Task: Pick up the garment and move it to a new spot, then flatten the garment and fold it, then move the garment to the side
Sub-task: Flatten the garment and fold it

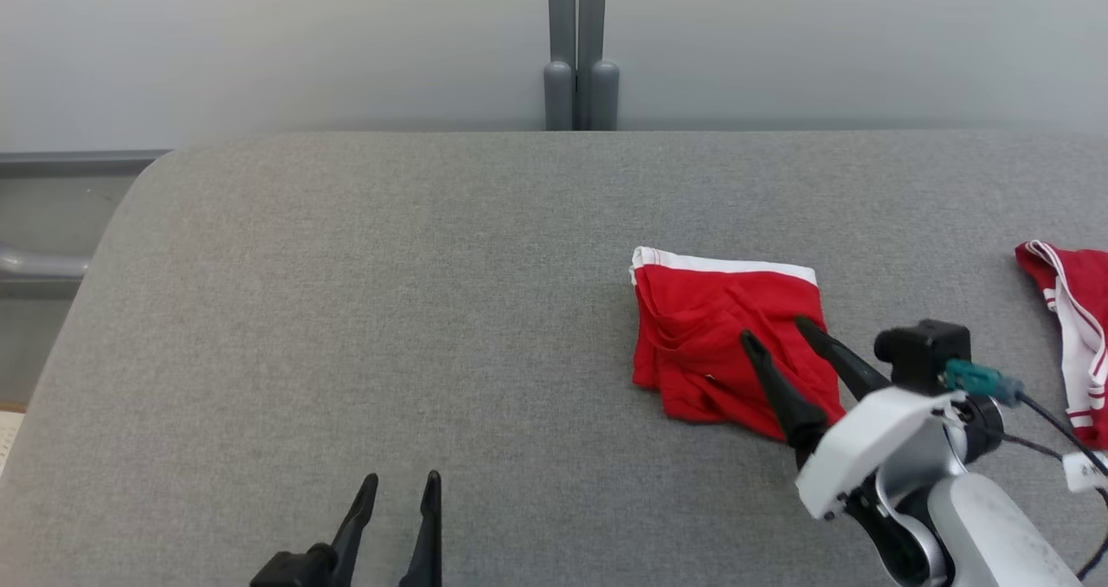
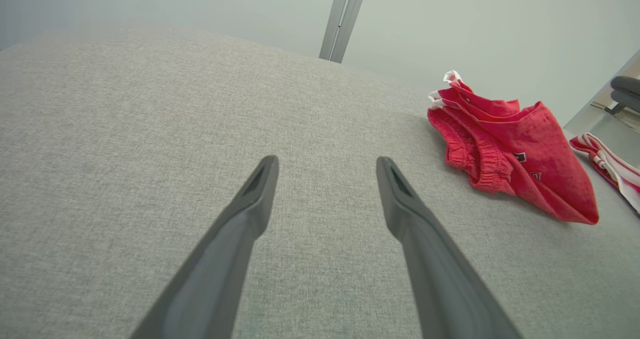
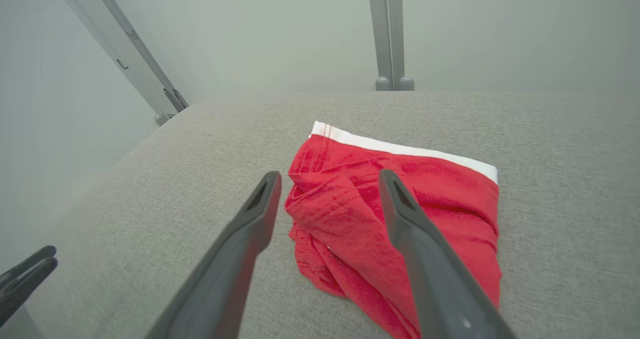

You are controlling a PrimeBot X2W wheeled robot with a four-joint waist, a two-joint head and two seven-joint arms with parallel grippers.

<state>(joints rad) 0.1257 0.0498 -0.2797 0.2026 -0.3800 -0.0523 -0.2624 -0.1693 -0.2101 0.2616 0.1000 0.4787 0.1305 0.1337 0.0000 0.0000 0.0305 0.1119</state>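
The garment [image 1: 710,336] is a red pair of shorts with a white hem, lying folded and slightly rumpled right of centre on the grey padded table [image 1: 389,310]. It shows at the right in the left wrist view [image 2: 515,154] and centrally in the right wrist view [image 3: 400,209]. My right gripper [image 1: 773,327] hovers over the garment's near right part, open, its fingers [image 3: 260,214] spread with nothing between them. My left gripper [image 1: 402,481] hovers open near the front edge, well left of the garment, fingers [image 2: 260,189] apart over bare table.
A second red garment with white stripes [image 1: 1073,327] lies at the table's right edge. Grey posts [image 1: 580,50] stand behind the far edge against a pale wall. The table's left edge curves away, with a rail [image 1: 35,262] beyond it.
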